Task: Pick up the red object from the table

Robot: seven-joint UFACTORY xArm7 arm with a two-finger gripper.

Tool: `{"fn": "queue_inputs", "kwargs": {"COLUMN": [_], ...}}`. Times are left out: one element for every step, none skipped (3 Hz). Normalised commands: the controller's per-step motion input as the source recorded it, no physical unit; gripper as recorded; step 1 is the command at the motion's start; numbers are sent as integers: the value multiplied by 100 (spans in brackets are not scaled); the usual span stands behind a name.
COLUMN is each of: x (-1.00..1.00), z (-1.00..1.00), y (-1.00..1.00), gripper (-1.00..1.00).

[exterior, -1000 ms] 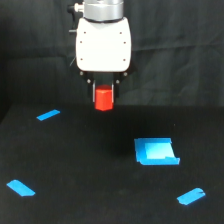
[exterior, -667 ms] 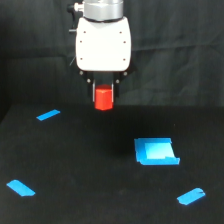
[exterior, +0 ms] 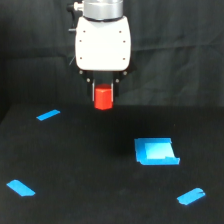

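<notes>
Blue tape strips (exterior: 48, 115) on black table (exterior: 90, 165).

The black table (exterior: 90, 170) carries a light-blue tray (exterior: 156, 151) — and three blue tape strips.

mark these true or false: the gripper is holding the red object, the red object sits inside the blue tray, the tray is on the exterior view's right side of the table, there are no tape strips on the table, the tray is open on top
1. The gripper is holding the red object. True; it sits between the fingers, apparently clear of the table.
2. The red object sits inside the blue tray. False; it is up in the gripper, well apart from the tray.
3. The tray is on the exterior view's right side of the table. True.
4. There are no tape strips on the table. False; three blue tape strips lie on it.
5. The tray is open on top. True.
</notes>
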Motion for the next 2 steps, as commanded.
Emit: {"fn": "queue_inputs", "kwargs": {"x": [-1, -1], "z": [5, 5], "y": [-1, -1], "gripper": [-98, -98]}}
